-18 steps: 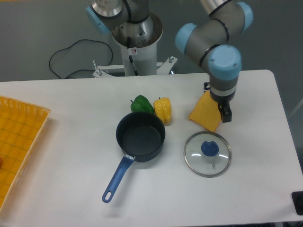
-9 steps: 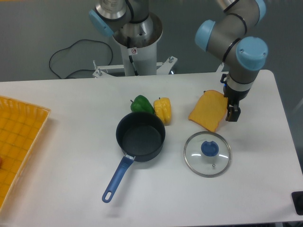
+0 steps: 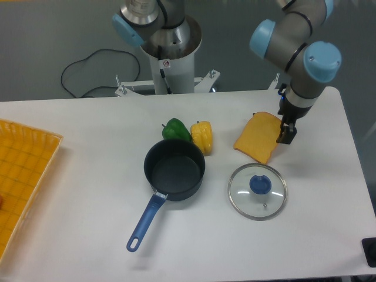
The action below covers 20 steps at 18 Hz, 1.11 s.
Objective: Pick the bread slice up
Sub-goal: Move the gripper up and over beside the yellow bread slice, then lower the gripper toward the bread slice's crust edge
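The bread slice (image 3: pixel 258 137) lay flat on the white table (image 3: pixel 88 194), right of centre, its rounded end pointing away from the camera and its lower corner close to the rim of the glass lid (image 3: pixel 257 191). It looked like a thin, stiff toy piece, light and probably smooth, so it would likely slide rather than bend if pushed. Lying flush on the table, it offered little to pinch from above; the best hold seemed to be across its narrow thickness at one edge, or across its width with the fingers straddling the crust, and the crust side nearest the arm appeared the easiest to reach.

The gripper (image 3: pixel 285 133) hung just beside the slice's right edge, above the table. Whether it touched the slice could not be made out, and the fingers were seen end-on, so I could not tell how far apart they stood. Nothing appeared to be held.

Left of the slice sat a yellow pepper (image 3: pixel 202 137) with a green pepper (image 3: pixel 175 129) touching it, both against the far rim of the dark pot (image 3: pixel 174 170), whose blue handle pointed toward the camera. A yellow tray (image 3: pixel 23 176) lay at the table's left edge, well apart from everything else.
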Each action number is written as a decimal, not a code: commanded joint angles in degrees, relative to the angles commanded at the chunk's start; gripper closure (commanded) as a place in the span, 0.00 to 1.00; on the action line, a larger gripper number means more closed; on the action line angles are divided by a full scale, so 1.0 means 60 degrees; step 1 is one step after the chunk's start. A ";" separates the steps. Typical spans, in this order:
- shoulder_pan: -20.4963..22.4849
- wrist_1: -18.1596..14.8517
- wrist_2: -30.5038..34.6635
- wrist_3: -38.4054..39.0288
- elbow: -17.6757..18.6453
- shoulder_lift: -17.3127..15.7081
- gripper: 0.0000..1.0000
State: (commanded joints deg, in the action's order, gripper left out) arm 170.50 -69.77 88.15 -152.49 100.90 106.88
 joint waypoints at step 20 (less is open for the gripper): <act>0.0352 0.0028 -0.0864 -0.0264 0.0219 0.0205 0.00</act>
State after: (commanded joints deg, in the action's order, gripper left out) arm 172.62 -69.61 82.97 -154.07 102.22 108.10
